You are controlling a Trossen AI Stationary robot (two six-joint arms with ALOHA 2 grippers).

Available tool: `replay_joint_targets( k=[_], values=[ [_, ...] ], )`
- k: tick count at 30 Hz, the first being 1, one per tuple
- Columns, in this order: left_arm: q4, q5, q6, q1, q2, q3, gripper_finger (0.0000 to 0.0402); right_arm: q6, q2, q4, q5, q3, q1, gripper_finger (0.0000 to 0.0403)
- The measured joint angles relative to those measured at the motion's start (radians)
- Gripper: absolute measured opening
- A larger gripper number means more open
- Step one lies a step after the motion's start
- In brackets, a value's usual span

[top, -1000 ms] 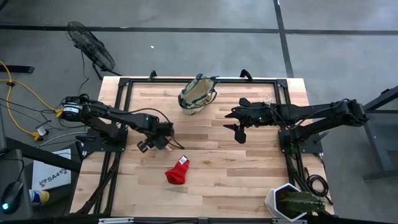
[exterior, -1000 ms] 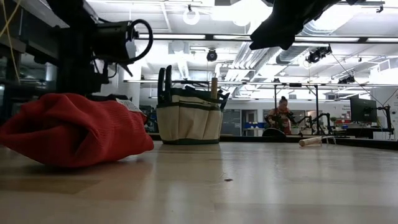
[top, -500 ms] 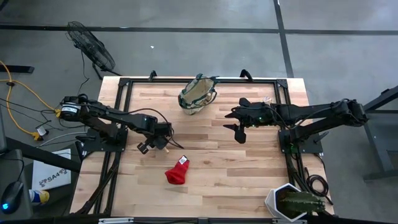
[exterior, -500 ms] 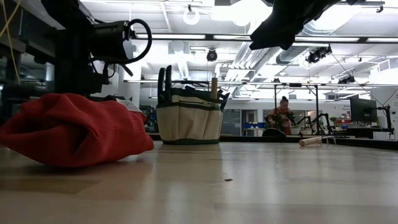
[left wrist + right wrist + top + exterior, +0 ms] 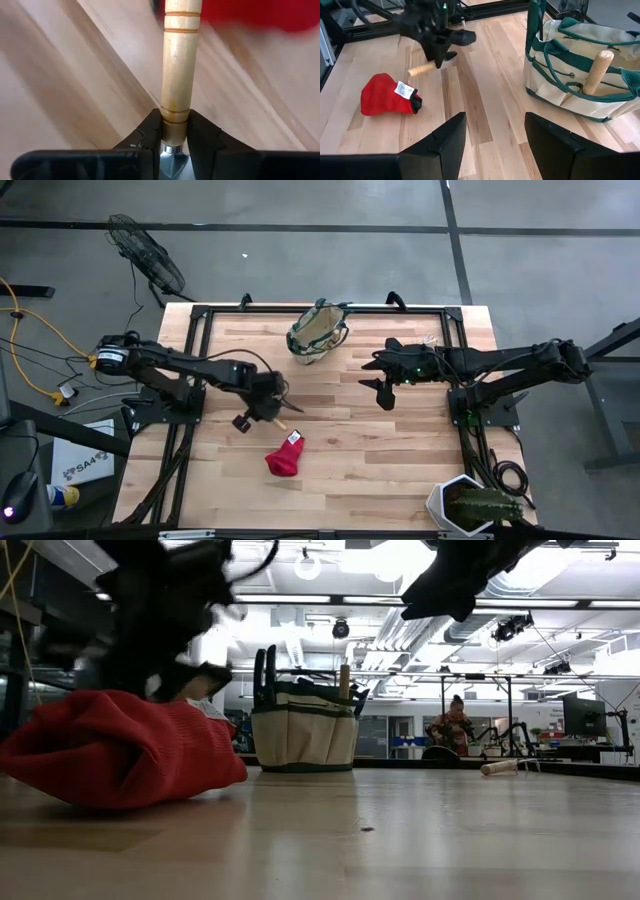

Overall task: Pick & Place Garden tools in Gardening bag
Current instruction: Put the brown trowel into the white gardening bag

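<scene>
**Left arm holding a wooden-handled tool above the tabletop**

The left gripper (image 5: 262, 406) hangs over the middle of the tabletop (image 5: 400, 470), its fingers (image 5: 150, 131) clamped on the handle of a wooden-handled tool (image 5: 177, 65). The pale handle juts out past the fingers toward the red fabric piece (image 5: 285, 456), which lies flat on the boards just beside the gripper, on the near side. From the right wrist view the tool (image 5: 422, 69) is held clear of the wood, tilted, close above the red fabric piece (image 5: 387, 95).

The gardening bag (image 5: 318, 330) stands upright near the far edge of the tabletop, well apart from the left gripper. A wooden handle (image 5: 598, 71) and dark handles (image 5: 265, 675) stick up out of it.

The right gripper (image 5: 382, 388) waits over the right half of the tabletop, near the bag, its fingers (image 5: 442, 145) apart and holding nothing.

A spiky green plant (image 5: 482, 506) in a white pot sits at the near right corner.
</scene>
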State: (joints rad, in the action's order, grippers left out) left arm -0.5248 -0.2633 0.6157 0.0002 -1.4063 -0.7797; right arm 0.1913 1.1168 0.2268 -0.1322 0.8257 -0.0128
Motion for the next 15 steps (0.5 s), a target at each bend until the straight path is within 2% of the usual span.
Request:
replay_joint_targets(
  k=[4, 11, 15],
  values=[
    [0.002, -0.004, 0.0, 0.009, 0.012, -0.082, 0.0059, 0.0, 0.0, -0.018, 0.003, 0.0, 0.0, 0.0194],
    [0.022, -0.096, -0.001, 0.056, 0.011, -0.229, 0.0059, 0.0, 0.0, -0.085, 0.058, 0.0, 0.0, 0.0194],
    [0.145, -0.122, -0.044, 0.087, 0.011, -0.282, 0.0059, 0.0, 0.0, -0.154, 0.113, 0.0, 0.004, 0.0194]
  ],
)
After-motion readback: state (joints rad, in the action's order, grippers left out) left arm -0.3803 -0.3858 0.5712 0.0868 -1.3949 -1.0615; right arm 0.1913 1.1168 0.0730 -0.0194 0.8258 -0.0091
